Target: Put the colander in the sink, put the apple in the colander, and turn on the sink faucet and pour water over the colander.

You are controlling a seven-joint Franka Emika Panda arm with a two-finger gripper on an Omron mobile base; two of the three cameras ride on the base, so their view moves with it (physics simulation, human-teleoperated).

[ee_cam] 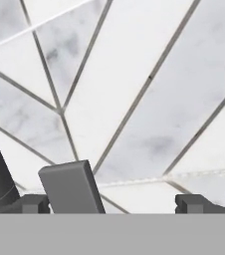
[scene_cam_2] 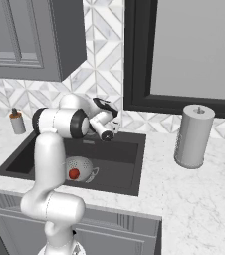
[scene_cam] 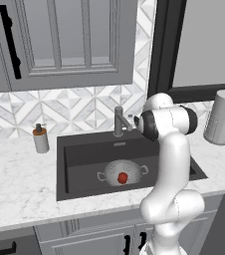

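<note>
Red apple (scene_cam: pixel 122 177) sits in the colander (scene_cam: pixel 123 172) in the sink (scene_cam: pixel 84 152); you're at the faucet step. Your open gripper (ee_cam: pixel 112 203) sits at the sink faucet (scene_cam: pixel 119 121); its side lever (ee_cam: pixel 72 185) stands between your fingers, so push it next.

Two base cameras look forward and down from behind the end effector (scene_cam_2: pixel 115 130), one from each side, sharing the dark charcoal rectangular sink (scene_cam: pixel 84 152) below it. The hand camera faces the white marble patterned wall tiles (ee_cam: pixel 149 99) very closely ahead.

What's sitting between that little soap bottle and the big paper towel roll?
In the left base view, the sink with its sink faucet lies between the soap dispenser and paper towel roll.
</note>
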